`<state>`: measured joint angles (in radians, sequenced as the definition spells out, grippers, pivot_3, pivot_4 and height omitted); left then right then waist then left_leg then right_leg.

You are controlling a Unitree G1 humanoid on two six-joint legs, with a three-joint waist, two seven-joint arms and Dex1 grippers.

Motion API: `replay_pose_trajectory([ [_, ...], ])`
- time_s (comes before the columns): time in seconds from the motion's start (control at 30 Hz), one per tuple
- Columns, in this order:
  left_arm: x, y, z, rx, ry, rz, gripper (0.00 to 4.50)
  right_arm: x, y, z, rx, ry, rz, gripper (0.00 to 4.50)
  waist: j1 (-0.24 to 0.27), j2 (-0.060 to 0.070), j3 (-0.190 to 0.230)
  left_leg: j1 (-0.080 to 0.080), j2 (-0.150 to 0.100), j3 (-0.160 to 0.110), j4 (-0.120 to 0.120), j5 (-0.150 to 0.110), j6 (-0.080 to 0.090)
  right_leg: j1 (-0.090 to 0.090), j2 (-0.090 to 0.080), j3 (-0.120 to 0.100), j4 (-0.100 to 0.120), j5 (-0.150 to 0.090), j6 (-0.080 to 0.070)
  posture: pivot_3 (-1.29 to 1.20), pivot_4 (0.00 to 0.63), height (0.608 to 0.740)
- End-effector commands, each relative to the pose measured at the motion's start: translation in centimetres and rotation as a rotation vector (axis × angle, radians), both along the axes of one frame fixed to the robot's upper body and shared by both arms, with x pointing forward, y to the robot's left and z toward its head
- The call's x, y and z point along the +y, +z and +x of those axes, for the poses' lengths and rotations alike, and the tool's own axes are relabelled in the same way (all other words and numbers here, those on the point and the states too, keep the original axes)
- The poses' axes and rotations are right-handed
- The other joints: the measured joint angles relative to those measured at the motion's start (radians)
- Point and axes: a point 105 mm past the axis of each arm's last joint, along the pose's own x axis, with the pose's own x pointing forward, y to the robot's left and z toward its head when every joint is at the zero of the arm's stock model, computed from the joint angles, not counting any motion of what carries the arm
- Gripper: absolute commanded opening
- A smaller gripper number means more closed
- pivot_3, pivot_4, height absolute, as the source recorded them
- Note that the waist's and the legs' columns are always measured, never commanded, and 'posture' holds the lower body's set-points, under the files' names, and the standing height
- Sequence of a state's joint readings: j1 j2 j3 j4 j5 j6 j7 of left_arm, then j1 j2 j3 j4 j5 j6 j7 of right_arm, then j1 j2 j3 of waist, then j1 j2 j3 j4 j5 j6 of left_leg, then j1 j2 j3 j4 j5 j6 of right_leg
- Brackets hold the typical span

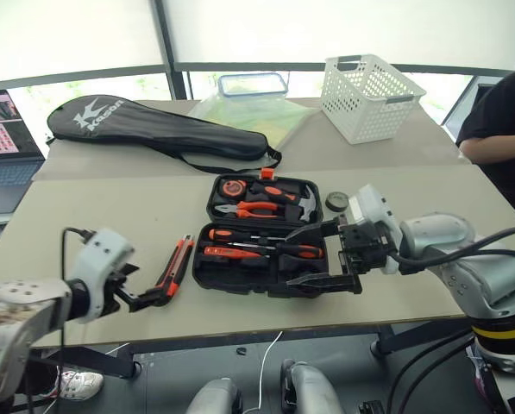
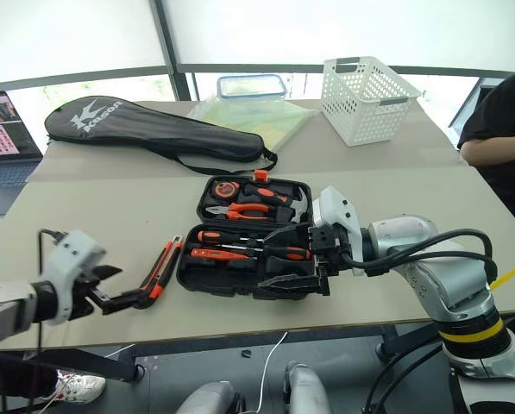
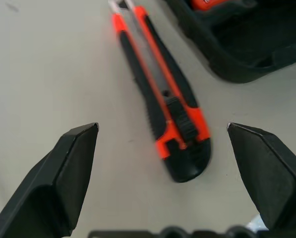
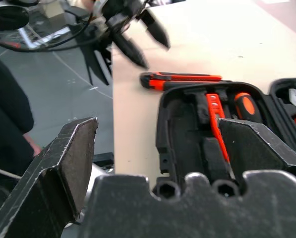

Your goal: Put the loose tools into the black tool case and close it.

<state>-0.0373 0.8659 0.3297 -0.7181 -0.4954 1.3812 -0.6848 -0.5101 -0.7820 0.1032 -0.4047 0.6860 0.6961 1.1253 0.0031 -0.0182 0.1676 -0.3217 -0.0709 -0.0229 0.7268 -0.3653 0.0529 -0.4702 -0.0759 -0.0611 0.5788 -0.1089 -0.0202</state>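
The black tool case (image 1: pixel 207 267) lies open in the middle of the table. Screwdrivers (image 1: pixel 240 235) rest in its near half. An orange-black utility knife (image 1: pixel 177 266) lies on the table just left of the case. My left gripper (image 1: pixel 149 285) is open at the knife's near end, with the knife (image 3: pixel 162 99) between its spread fingers and untouched. My right gripper (image 1: pixel 289 259) is open and empty, pointing left over the right part of the case's near half (image 4: pixel 182 144). A small dark tape roll (image 1: pixel 336 201) sits on the table right of the case.
Pliers (image 1: pixel 255 208), a hammer and a tape measure sit in the case's far half. A black racket bag (image 1: pixel 153 129), a clear box (image 1: pixel 251 84) and a white basket (image 1: pixel 371 95) stand further back. A laptop (image 1: pixel 3 147) is at far left. A person (image 1: pixel 503 121) is at right.
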Motion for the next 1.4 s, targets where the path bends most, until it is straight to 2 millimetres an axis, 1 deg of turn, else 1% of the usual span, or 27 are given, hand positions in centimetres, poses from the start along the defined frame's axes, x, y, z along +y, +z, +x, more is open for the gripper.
replay_pose_trajectory([
  [0.03, 0.1, -1.1, 0.9, 0.004, 0.054, 0.058, 4.45, 0.2, 1.0, -0.5, -0.081, 0.006, 0.021, 4.5, 0.0, 0.0, 0.0, 0.0, 0.0, 0.0, 0.0, 0.0, 0.0, 0.0, 0.0, 0.0, 0.0, 0.0, 0.0, 0.0, 0.15, 0.74],
  [0.1, -0.2, -2.0, 1.0, 0.023, 0.05, 0.076, 4.45, 0.3, 1.2, -0.6, -0.087, -0.004, 0.032, 4.5, -0.001, 0.0, 0.0, 0.0, 0.0, 0.0, -0.001, 0.0, -0.001, 0.0, 0.0, 0.0, 0.0, -0.001, -0.001, 0.0, 0.15, 0.74],
  [0.17, 0.1, -2.7, 1.4, 0.02, 0.068, 0.117, 4.45, 0.3, 1.3, -0.7, -0.089, -0.012, 0.042, 4.5, 0.0, 0.0, 0.0, 0.0, 0.0, 0.0, -0.001, 0.0, -0.001, 0.0, 0.0, 0.0, -0.001, -0.001, -0.001, 0.0, 0.15, 0.74],
  [0.27, 0.0, -2.9, 2.1, 0.012, 0.089, 0.091, 4.45, 0.3, 1.4, -0.8, -0.092, -0.018, 0.045, 4.5, 0.007, 0.001, 0.0, 0.002, 0.0, 0.0, -0.001, -0.002, -0.007, 0.0, -0.001, 0.002, -0.001, -0.001, -0.002, 0.0, 0.15, 0.74],
  [0.37, -0.2, -3.1, 2.3, 0.009, 0.089, 0.066, 3.75, 0.3, 1.3, -0.8, -0.097, -0.026, 0.039, 4.5, 0.011, 0.001, -0.001, 0.004, 0.0, -0.001, -0.001, -0.001, -0.007, 0.003, -0.001, 0.005, -0.001, -0.001, -0.002, 0.0, 0.15, 0.74],
  [0.4, 0.0, -3.3, 2.3, 0.014, 0.091, 0.07, 3.42, 0.3, 1.3, -0.8, -0.098, -0.027, 0.038, 4.5, 0.011, 0.001, -0.001, 0.005, 0.0, -0.001, -0.001, -0.001, -0.007, 0.004, 0.0, 0.006, 0.0, -0.001, -0.002, 0.0, 0.15, 0.74],
  [0.43, 0.5, -3.6, 2.3, 0.019, 0.107, 0.076, 2.99, 0.2, 1.3, -0.8, -0.099, -0.027, 0.038, 4.5, 0.01, 0.001, -0.001, 0.005, 0.0, -0.001, -0.001, -0.001, -0.007, 0.005, -0.001, 0.006, 0.0, -0.002, -0.002, 0.0, 0.15, 0.74],
  [0.47, 0.9, -3.7, 2.4, 0.019, 0.125, 0.081, 2.68, 0.2, 1.3, -0.9, -0.1, -0.028, 0.039, 4.5, 0.01, 0.001, -0.001, 0.006, 0.0, -0.001, -0.001, -0.001, -0.007, 0.005, -0.001, 0.007, 0.0, -0.002, -0.002, 0.0, 0.15, 0.74],
  [0.53, 1.8, -3.6, 2.5, 0.011, 0.156, 0.083, 1.89, 0.2, 1.3, -0.9, -0.097, -0.031, 0.04, 4.5, 0.009, 0.002, -0.001, 0.007, 0.0, -0.001, -0.001, 0.0, -0.006, 0.006, -0.001, 0.008, 0.0, -0.002, -0.002, 0.0, 0.15, 0.74],
  [0.57, 2.3, -3.3, 2.7, -0.001, 0.171, 0.084, 1.71, 0.2, 1.3, -0.9, -0.093, -0.034, 0.04, 4.5, 0.009, 0.002, -0.001, 0.008, 0.0, -0.001, -0.002, 0.0, -0.006, 0.006, -0.001, 0.008, 0.0, -0.002, -0.002, 0.0, 0.15, 0.74],
  [0.63, 3.6, -1.6, 3.6, -0.073, 0.174, 0.077, 1.71, -0.1, 1.1, -1.2, -0.055, -0.039, 0.032, 4.5, 0.009, 0.002, -0.001, 0.009, 0.0, -0.001, -0.004, 0.0, -0.006, 0.006, -0.001, 0.009, 0.0, -0.002, -0.002, 0.0, 0.15, 0.74],
  [0.67, 3.8, -0.7, 4.1, -0.115, 0.156, 0.076, 1.71, -0.3, 1.0, -1.3, -0.035, -0.038, 0.027, 4.5, 0.009, 0.001, -0.001, 0.01, 0.0, 0.0, -0.005, 0.0, -0.006, 0.006, -0.001, 0.009, 0.0, -0.002, -0.002, 0.0, 0.15, 0.74],
  [0.73, 3.1, 2.9, 5.7, -0.309, 0.026, 0.065, 1.71, -0.6, 0.8, -2.0, -0.003, -0.016, 0.011, 4.5, 0.008, 0.001, -0.001, 0.01, 0.001, 0.0, -0.006, 0.001, -0.007, 0.006, 0.0, 0.009, -0.001, -0.002, -0.003, 0.0, 0.15, 0.74],
  [0.77, 2.2, 5.1, 6.2, -0.401, -0.08, 0.044, 1.71, -0.9, 0.7, -2.2, 0.005, -0.014, 0.004, 4.5, 0.012, 0.001, 0.0, 0.009, 0.001, 0.0, -0.007, 0.002, -0.004, 0.004, 0.0, 0.009, -0.001, -0.003, -0.003, 0.0, 0.15, 0.74],
  [0.8, 1.1, 6.9, 6.4, -0.462, -0.192, 0.019, 1.71, -1.1, 0.6, -2.3, 0.007, -0.02, -0.004, 4.5, 0.017, 0.0, 0.0, 0.007, 0.001, -0.001, -0.008, 0.002, -0.004, 0.003, -0.001, 0.008, -0.001, -0.003, -0.004, 0.0, 0.15, 0.74],
  [0.83, 0.3, 8.0, 6.3, -0.487, -0.279, -0.006, 1.71, -1.2, 0.6, -2.3, 0.004, -0.028, -0.011, 4.5, 0.02, -0.001, 0.0, 0.003, 0.001, -0.001, -0.007, 0.002, -0.004, 0.0, 0.0, 0.005, -0.001, -0.003, -0.004, 0.0, 0.15, 0.74],
  [0.9, -1.2, 8.9, 6.0, -0.452, -0.432, -0.062, 1.71, -1.5, 0.5, -2.2, 0.002, -0.037, -0.018, 4.5, 0.021, -0.001, 0.0, -0.001, 0.0, -0.001, -0.004, 0.003, -0.004, -0.002, -0.001, 0.0, -0.001, -0.003, -0.004, 0.0, 0.15, 0.74],
  [0.97, -2.9, 8.7, 5.1, -0.382, -0.624, -0.076, 1.71, -1.6, 0.5, -2.4, 0.004, -0.038, -0.021, 4.5, 0.013, -0.001, -0.001, 0.0, 0.0, 0.0, -0.003, 0.003, -0.004, -0.001, -0.003, -0.002, -0.001, -0.002, -0.004, 0.0, 0.15, 0.74],
  [1.0, -3.7, 8.3, 4.6, -0.337, -0.723, -0.064, 1.71, -1.6, 0.4, -2.5, 0.006, -0.039, -0.023, 4.5, 0.009, -0.001, 0.0, 0.0, 0.0, 0.0, -0.004, 0.003, -0.004, -0.001, -0.003, -0.002, -0.001, -0.002, -0.004, 0.0, 0.15, 0.74],
  [1.07, -4.8, 7.3, 3.9, -0.256, -0.887, -0.033, 1.71, -1.7, 0.4, -2.7, 0.012, -0.044, -0.022, 4.5, 0.002, -0.001, 0.0, 0.0, 0.0, 0.001, -0.005, 0.003, -0.004, -0.001, -0.002, -0.002, -0.001, -0.002, -0.004, 0.0, 0.15, 0.74],
  [1.13, -5.6, 6.5, 3.6, -0.196, -1.014, -0.001, 1.71, -1.7, 0.4, -2.8, 0.012, -0.052, -0.019, 4.5, 0.0, -0.001, 0.0, 0.0, 0.0, 0.001, -0.006, 0.003, -0.004, -0.001, -0.001, -0.003, -0.001, -0.002, -0.004, 0.0, 0.15, 0.74],
  [1.23, -6.5, 5.3, 3.9, -0.15, -1.148, 0.049, 1.71, -1.7, 0.5, -2.8, 0.008, -0.072, -0.012, 4.5, 0.002, -0.001, 0.0, 0.0, 0.001, 0.001, -0.005, 0.003, -0.004, -0.002, -0.002, -0.003, -0.002, -0.003, -0.006, 0.0, 0.15, 0.74],
  [1.4, -7.4, 3.4, 5.5, -0.125, -1.256, 0.153, 1.71, -1.7, 0.5, -2.9, 0.001, -0.097, -0.004, 4.5, 0.009, -0.001, 0.0, 0.0, 0.001, 0.001, -0.002, 0.002, -0.003, -0.001, -0.001, 0.0, -0.001, -0.003, -0.006, 0.0, 0.15, 0.74],
])
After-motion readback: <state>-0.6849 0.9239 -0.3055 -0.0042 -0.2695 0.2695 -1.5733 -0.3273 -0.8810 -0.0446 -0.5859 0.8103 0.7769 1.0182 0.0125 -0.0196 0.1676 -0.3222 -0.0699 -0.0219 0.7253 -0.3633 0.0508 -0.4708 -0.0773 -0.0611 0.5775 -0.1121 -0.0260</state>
